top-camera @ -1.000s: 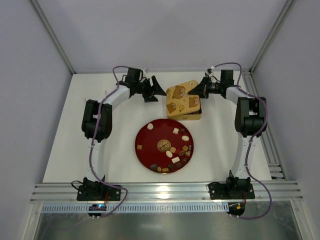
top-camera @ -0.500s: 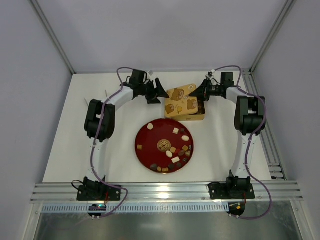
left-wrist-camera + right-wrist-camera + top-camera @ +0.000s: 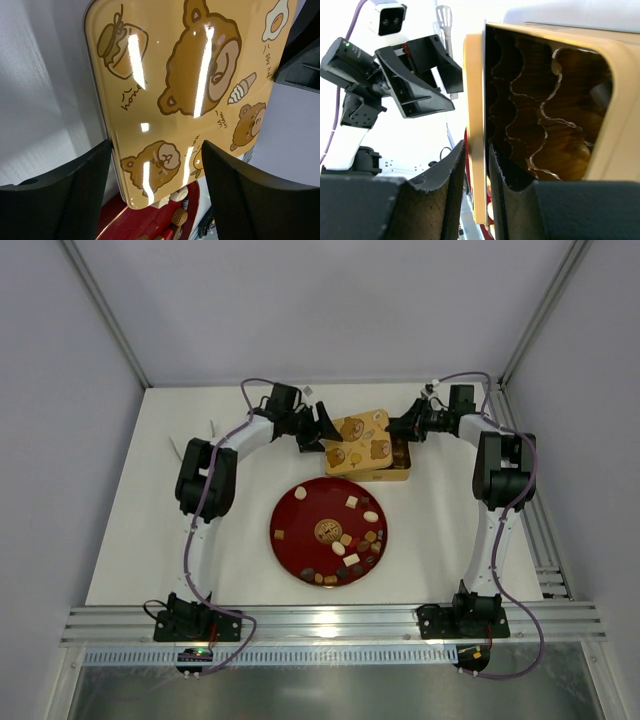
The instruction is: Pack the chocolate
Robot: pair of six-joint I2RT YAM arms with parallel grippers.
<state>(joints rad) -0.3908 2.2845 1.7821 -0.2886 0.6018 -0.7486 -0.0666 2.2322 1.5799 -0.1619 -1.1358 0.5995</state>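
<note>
Left gripper (image 3: 322,426) is hanging over the far side of the table (image 3: 150,520), pointing right, with its fingers (image 3: 65,200) standing wide apart. The lid (image 3: 190,75), gold with cartoon bears, a honey pot and a fried egg, is sitting tilted in front of it. The lid's near corner is lying between the two fingers. Whether either finger is touching it cannot be told.

Nearer the arm bases, between the two arms, the plate (image 3: 300,540) is lying flat on the table, red and glossy. The chocolate (image 3: 351,560) is resting on it in brown, caramel and cream pieces. Most are crowding the right and near parts, and one cream piece is lying alone at the upper left.

Beyond the plate, the tin (image 3: 388,473) is sitting just beside the far rim, with the lid leaning over it, raised and askew. In the right wrist view the tin's inside is showing dark scalloped dividers (image 3: 535,115). Whether any cup is holding a piece cannot be told.

Right gripper (image 3: 402,428) is meeting the lid from the right. Its fingers (image 3: 440,190) are sitting close together astride the lid's thin edge, with a sliver of red showing between one finger and the metal. Whether they are pinching it cannot be told.
</note>
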